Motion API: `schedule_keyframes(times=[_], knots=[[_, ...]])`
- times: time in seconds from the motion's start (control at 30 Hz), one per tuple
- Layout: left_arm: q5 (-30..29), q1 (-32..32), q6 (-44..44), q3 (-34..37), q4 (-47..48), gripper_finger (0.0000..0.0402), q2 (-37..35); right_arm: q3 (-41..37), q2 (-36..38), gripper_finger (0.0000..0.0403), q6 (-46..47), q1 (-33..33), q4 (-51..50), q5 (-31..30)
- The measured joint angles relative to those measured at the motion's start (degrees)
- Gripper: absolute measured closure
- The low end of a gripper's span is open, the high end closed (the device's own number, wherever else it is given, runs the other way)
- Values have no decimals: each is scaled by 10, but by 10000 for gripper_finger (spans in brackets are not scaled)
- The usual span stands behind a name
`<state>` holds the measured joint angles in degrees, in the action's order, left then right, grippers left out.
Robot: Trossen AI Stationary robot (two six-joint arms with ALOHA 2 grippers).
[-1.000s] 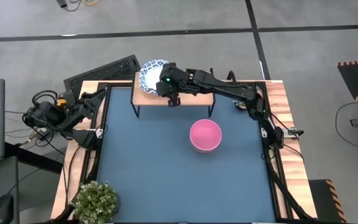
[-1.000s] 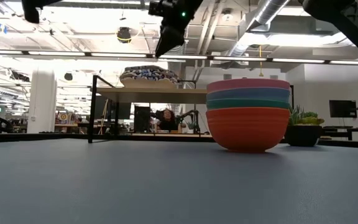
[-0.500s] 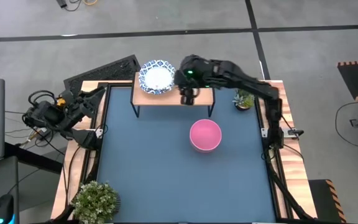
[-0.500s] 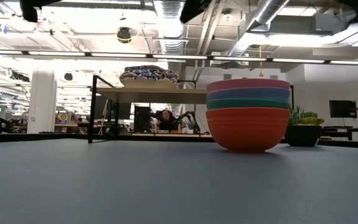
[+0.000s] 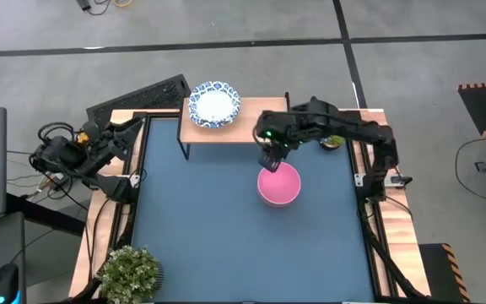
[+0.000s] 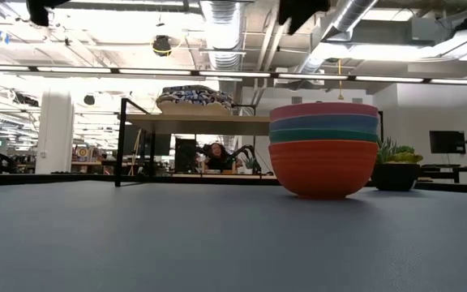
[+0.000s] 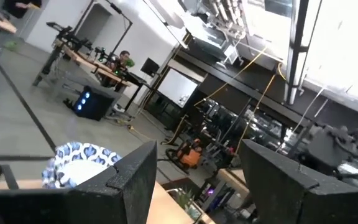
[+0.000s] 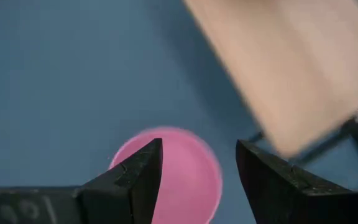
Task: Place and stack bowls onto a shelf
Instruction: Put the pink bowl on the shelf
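A white bowl with a blue patterned rim (image 5: 214, 104) rests on its base on the left end of the shelf (image 5: 256, 127), and shows in the low view (image 6: 194, 99) and the left wrist view (image 7: 82, 163). A stack of bowls (image 6: 324, 146) stands on the table, pink on top, then lavender-blue, green and red; from above only the pink bowl (image 5: 278, 184) shows. My right gripper (image 5: 268, 159) hovers open over the stack's far-left rim, the pink bowl (image 8: 182, 171) below its fingers. My left gripper (image 5: 137, 127) waits open at the table's far-left corner.
A large potted plant (image 5: 129, 272) stands at the near-left corner. A small one (image 5: 332, 139) sits by the right arm's base, right of the shelf. The right half of the shelf board (image 8: 291, 68) is bare. Blue tabletop (image 5: 201, 219) lies left of and in front of the stack.
My right gripper has moved from above the shelf beside the white-and-blue bowl toward the table's right and near side, coming over the pink bowl. The white-and-blue bowl stays on the shelf.
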<state>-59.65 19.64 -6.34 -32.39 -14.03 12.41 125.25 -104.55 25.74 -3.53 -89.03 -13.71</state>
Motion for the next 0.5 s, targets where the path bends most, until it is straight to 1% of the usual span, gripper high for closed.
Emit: schedule_keyframes(times=[0.1,0.2,0.3,0.37,0.5], knots=[[8,0,17,-19,32,188,8,-46,20,175,61,25,-8,-38],[25,0,12,-46,89,188,19,-102,38,175,107,42,-6,-66],[55,0,-16,-67,154,188,34,-160,67,175,144,51,-5,-71],[63,0,-39,-79,188,188,48,-195,82,175,168,51,6,-72],[89,0,-111,-97,198,188,75,-245,118,175,189,51,62,-73]])
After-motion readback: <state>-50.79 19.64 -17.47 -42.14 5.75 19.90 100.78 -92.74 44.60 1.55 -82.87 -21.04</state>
